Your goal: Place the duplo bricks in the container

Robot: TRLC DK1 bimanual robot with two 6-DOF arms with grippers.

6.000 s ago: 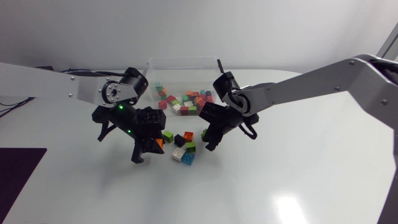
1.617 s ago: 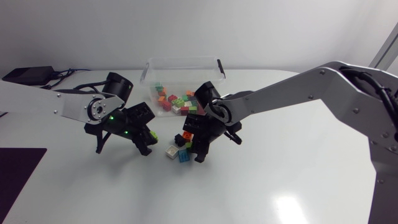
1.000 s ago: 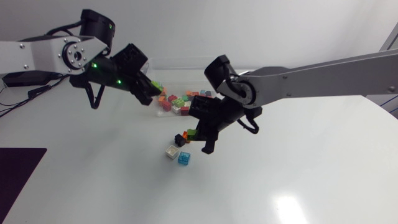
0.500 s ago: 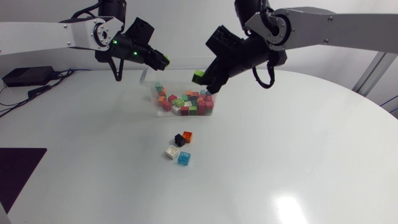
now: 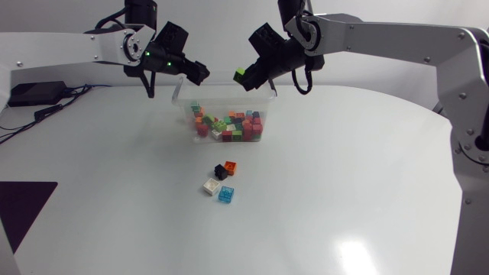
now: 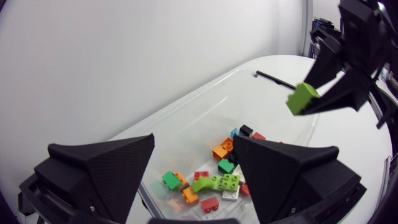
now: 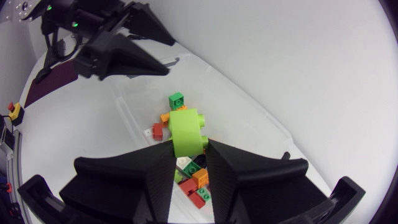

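Toward the far side of the smooth white desk [image 5: 367, 198] stands the clear container [image 5: 221, 82], its floor littered with red, orange, green and white duplo bricks [image 5: 229, 126]. On the near side of the container, well apart from it, four more lie bunched on the bare surface: a black brick [image 5: 220, 171] just beside an orange brick [image 5: 231, 166], and a white brick [image 5: 212, 186] just beside a blue brick [image 5: 226, 194].

Only the head view shows those four. The left wrist view looks down into the container instead, and the right wrist view shows up close how the carried brick is gripped.

Above the container's far left corner hovers the left hand [image 5: 195, 70]. Its two wedge fingers are spread wide with nothing between them, and in its own view the container's bricks show through the gap. Above the container, to the right of the left hand, the right hand [image 5: 246, 76] is clenched on a lime-green brick [image 7: 186, 132]. That brick is pinched from both sides between the fingertips, clear of the container's walls.
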